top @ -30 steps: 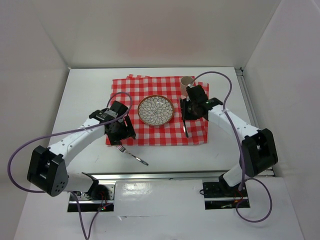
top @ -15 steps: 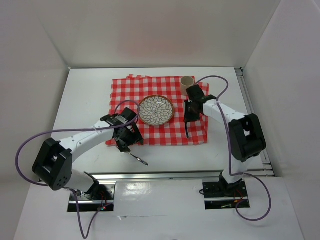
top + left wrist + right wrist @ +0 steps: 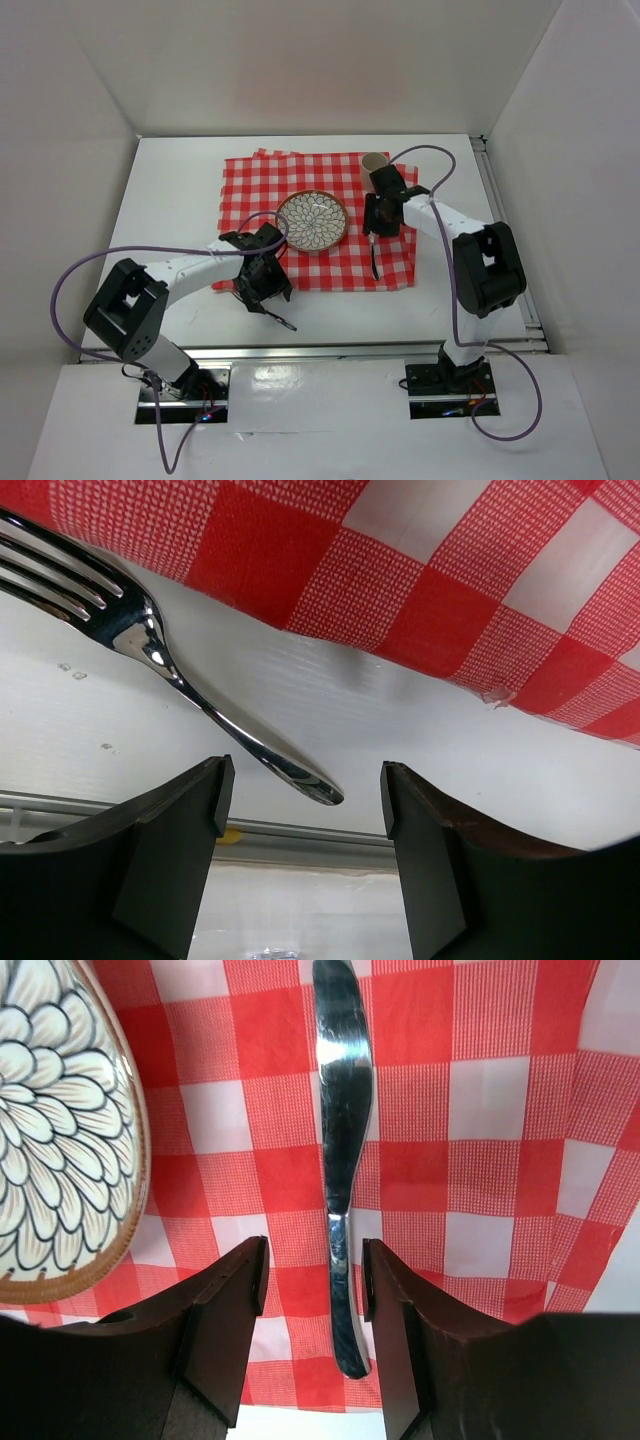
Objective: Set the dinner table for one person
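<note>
The white dinner table (image 3: 170,200) carries a red-and-white checked cloth (image 3: 330,265). On the cloth are a flower-patterned plate (image 3: 312,221), a tan cup (image 3: 374,165) and a knife (image 3: 373,262). A fork (image 3: 277,316) lies on the bare table just off the cloth's near edge. My left gripper (image 3: 262,285) is open low over the fork (image 3: 150,650), with the handle end between the jaws (image 3: 303,790). My right gripper (image 3: 378,222) is open over the knife (image 3: 338,1160), with the handle between the jaws (image 3: 314,1270). Nothing is gripped.
The plate's rim (image 3: 120,1210) is just left of the right gripper. A silver rail (image 3: 340,352) runs along the table's near edge and also shows in the left wrist view (image 3: 300,835). White walls enclose the table on three sides.
My left gripper has moved right and nearer, from the cloth's left corner to over the fork. My right gripper has opened over the knife. The fork has not moved; the knife has been set down on the cloth.
</note>
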Available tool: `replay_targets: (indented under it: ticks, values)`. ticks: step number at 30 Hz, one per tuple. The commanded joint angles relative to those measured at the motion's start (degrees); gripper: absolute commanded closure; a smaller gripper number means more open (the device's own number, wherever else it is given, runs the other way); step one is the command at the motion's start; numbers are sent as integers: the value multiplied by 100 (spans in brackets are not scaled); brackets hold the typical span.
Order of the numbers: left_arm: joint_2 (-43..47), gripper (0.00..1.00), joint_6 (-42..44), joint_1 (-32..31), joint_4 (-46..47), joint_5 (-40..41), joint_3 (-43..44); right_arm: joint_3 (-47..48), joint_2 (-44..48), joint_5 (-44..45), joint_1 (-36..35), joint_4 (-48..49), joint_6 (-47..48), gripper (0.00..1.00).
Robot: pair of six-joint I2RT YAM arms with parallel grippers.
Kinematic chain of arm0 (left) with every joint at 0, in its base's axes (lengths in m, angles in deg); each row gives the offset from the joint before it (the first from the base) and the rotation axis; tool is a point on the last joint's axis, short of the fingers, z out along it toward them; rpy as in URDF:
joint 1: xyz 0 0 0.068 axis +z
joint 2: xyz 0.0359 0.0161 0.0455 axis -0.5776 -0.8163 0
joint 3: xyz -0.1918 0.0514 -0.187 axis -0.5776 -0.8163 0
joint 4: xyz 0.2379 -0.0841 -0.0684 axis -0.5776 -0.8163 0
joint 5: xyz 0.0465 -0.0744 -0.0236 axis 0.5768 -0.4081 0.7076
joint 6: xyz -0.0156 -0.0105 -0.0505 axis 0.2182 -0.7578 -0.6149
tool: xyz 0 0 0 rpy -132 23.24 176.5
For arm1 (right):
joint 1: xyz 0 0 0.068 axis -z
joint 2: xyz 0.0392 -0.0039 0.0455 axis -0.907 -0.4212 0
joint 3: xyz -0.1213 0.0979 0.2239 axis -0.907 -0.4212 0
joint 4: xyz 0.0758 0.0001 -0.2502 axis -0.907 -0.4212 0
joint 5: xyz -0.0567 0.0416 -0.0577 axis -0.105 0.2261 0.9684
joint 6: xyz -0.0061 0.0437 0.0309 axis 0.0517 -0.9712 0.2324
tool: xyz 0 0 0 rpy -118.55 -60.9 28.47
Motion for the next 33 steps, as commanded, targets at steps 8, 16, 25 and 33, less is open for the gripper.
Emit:
replay_targets:
  ticks: [8, 16, 25, 33]
  values:
    - [71, 27, -530, -24, 83, -32, -291, -63, 1260, -40, 34, -83, 89, 47]
    - [71, 29, -1198, -226, -49, 118, -476, -328, 1929, -41, 34, -373, 151, 47]
    - [-44, 50, -1568, -226, 285, 381, -836, -557, 2184, 12, 34, -496, 265, 47]
    - [360, 100, -1832, -226, -118, 670, -995, -671, 2237, 12, 34, -496, 318, 47]
